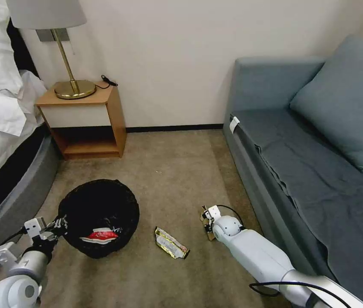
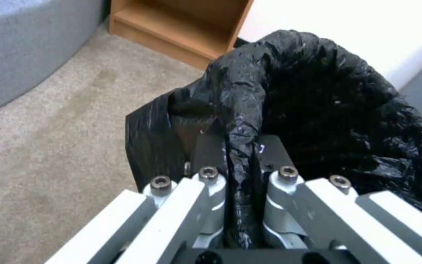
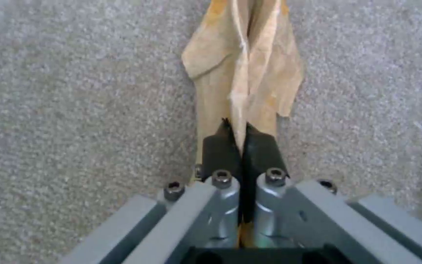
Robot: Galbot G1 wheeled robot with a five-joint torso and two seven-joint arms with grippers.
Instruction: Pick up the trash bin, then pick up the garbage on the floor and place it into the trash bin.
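At about 8 o'clock on the carpet, the left pincer is clamped on the trash bin at its black-bagged rim; a red-white wrapper lies inside. At 6 o'clock lies the foil wrapper. Toward 4 o'clock, the right pincer is closed on the brown paper piece, which extends beyond its tips.
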